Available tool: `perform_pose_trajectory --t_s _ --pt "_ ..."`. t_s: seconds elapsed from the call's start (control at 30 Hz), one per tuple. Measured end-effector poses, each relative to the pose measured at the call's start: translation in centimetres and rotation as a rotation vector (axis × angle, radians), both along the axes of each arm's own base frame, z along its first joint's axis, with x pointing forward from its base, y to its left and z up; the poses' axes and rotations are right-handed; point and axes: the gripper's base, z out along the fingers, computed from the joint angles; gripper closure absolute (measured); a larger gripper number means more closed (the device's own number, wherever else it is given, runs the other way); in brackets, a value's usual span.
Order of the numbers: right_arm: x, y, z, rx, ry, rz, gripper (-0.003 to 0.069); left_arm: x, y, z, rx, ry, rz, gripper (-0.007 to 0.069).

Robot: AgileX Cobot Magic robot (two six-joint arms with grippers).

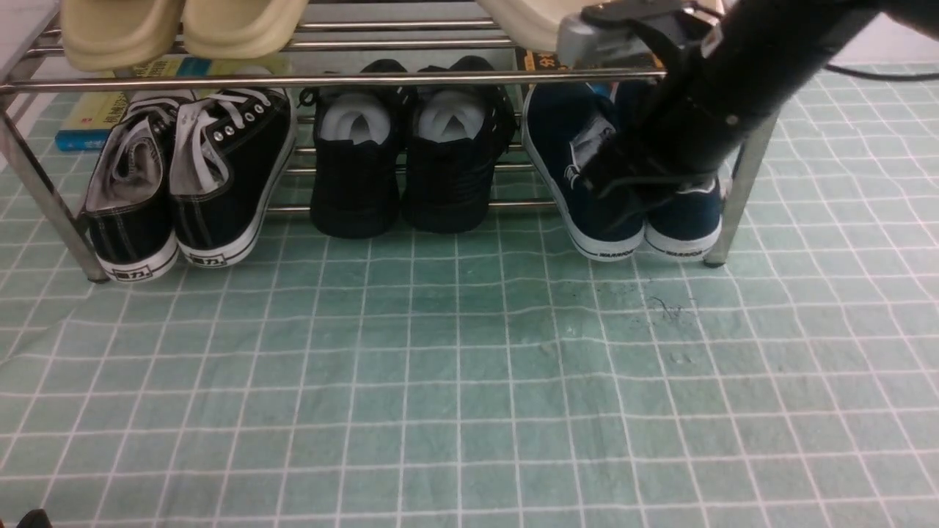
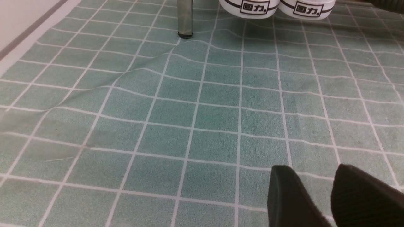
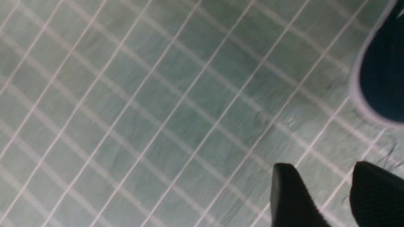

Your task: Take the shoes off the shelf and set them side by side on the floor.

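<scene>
The navy-blue shoes sit as a pair at the right end of the shelf's (image 1: 330, 79) lower tier: the left shoe (image 1: 568, 158) and the right shoe (image 1: 686, 216), toes toward me. My right arm comes down in front of them, hiding much of the pair. My right gripper (image 1: 620, 198) (image 3: 322, 165) is open, with only the green gridded floor (image 1: 469, 381) between its fingers. One navy shoe end (image 3: 383, 75) shows beside it in the blurred right wrist view. My left gripper (image 2: 312, 167) hovers open over the floor (image 2: 189, 110), holding nothing.
Black lace-up sneakers (image 1: 183, 176) and all-black shoes (image 1: 411, 161) share the lower tier. Beige slippers (image 1: 183, 26) lie on the top tier and a book (image 1: 88, 121) lies behind. A chrome leg (image 1: 741, 198) stands right of the navy pair. The floor sheet is wrinkled near another leg (image 2: 185, 19).
</scene>
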Motion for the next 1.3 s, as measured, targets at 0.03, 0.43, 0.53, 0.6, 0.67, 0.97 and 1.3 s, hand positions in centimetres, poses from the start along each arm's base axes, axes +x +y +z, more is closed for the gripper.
perform_pose_trajectory --t_s 0.03,0.43,0.53,0.6,0.67,0.97,1.3 --pt "0.6 0.3 -0.2 -0.011 -0.031 -0.019 0.031 0.0 0.0 0.0 0.0 0.0 0.0 0.0383" --pt "5.8 1.6 -5.6 -0.083 -0.212 -0.09 0.0214 0.0 0.0 0.0 0.0 0.0 0.0 0.0383" --pt "6.6 1.8 -6.7 -0.092 -0.237 -0.088 0.0221 0.0 0.0 0.0 0.0 0.0 0.0 0.0383" --pt "7.1 1.9 -7.9 -0.112 -0.23 -0.087 0.0255 0.0 0.0 0.0 0.0 0.0 0.0 0.0383" --pt "7.2 2.0 -8.4 -0.115 -0.22 -0.089 0.0311 0.0 0.0 0.0 0.0 0.0 0.0 0.0383" --pt "6.1 1.7 -6.8 -0.095 -0.166 -0.106 0.0622 0.0 0.0 0.0 0.0 0.0 0.0 0.0383" --pt "-2.9 -0.4 3.8 0.023 0.02 -0.05 0.0622 0.0 0.0 0.0 0.0 0.0 0.0 0.0383"
